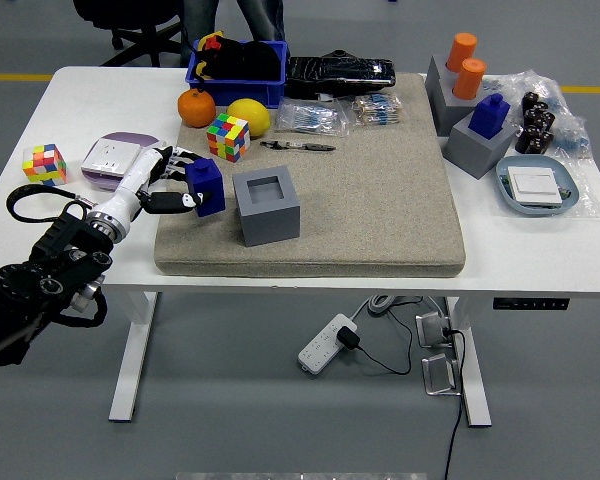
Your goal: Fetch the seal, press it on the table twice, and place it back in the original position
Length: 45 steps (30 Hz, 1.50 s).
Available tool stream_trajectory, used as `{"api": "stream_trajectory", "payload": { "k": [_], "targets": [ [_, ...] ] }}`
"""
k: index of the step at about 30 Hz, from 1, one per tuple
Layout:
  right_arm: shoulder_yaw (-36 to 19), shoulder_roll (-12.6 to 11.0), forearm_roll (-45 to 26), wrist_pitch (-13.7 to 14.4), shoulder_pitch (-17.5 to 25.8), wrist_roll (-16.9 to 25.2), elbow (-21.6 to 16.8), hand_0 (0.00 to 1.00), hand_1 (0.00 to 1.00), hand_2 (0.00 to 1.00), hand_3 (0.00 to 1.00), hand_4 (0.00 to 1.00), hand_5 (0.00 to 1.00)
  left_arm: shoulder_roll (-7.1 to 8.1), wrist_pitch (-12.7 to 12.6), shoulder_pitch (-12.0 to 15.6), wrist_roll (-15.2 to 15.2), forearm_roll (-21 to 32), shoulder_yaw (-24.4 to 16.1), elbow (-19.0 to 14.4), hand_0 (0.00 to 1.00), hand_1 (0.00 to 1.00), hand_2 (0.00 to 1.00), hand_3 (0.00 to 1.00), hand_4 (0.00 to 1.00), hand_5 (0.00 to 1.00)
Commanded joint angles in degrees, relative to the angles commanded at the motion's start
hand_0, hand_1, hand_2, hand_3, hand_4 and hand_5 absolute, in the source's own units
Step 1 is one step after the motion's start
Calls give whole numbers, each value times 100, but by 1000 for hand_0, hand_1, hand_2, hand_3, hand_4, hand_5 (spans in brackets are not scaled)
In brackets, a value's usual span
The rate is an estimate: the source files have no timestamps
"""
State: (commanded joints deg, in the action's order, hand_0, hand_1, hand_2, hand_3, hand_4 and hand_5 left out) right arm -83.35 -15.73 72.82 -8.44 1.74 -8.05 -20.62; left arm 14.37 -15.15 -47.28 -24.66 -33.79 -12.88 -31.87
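Nearest the camera, the black left arm comes in from the lower left and ends in the left robot hand point(150, 185), white-shelled with dark fingertips, its fingers curled around the blue seal point(206, 186) and gripping it from the side. The seal, a blocky stamp of what looks like hard blue plastic, sits low over the left edge of the beige mat point(380, 200), just beside the grey holder point(267, 205); whether its base is touching the mat cannot be made out. I judge this to be the pressing step, with the return to the holder not yet done. The next move calls for a straight, level push down onto the soft mat and, once both presses are made, lining the squared base up with the square recess in the top of the holder, a plain matte cube. The mat looks felt-like and slightly yielding, with rounded corners, and lies on the smooth white counter point(70, 90). Farther back, near the mat's far left corner, stand a colourful puzzle cube point(228, 137), a yellow lemon point(251, 116) and a round orange point(196, 107). At the far right a second blue seal point(491, 113) rests in its own grey block. The right arm does not show.
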Motion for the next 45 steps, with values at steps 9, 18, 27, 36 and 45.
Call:
{"api": "stream_trajectory", "payload": {
  "k": [9,18,27,36,45],
  "targets": [
    [42,-2,-9,-1,-15,0,-4,834,731,700,715,748,517,-71,-3,71,8,66,156,54,644,461,426,557,735,2],
    [79,-23,-15,1,-14,-5,-8,834,732,700,715,748,516,-103,12,107,38,127,397,90,644,460,425,557,738,2],
    [113,-30,-21,0,0,-4,-11,836,731,700,715,748,516,-110,27,149,53,165,517,120,644,459,424,557,738,2],
    [103,-31,-21,2,2,-5,-12,835,731,700,715,748,516,-78,26,155,53,196,569,130,644,461,424,557,738,2],
    [103,-33,-19,3,-2,-4,-15,835,731,700,715,748,516,-49,23,141,45,193,535,113,643,460,424,556,739,2]
  ]
}}
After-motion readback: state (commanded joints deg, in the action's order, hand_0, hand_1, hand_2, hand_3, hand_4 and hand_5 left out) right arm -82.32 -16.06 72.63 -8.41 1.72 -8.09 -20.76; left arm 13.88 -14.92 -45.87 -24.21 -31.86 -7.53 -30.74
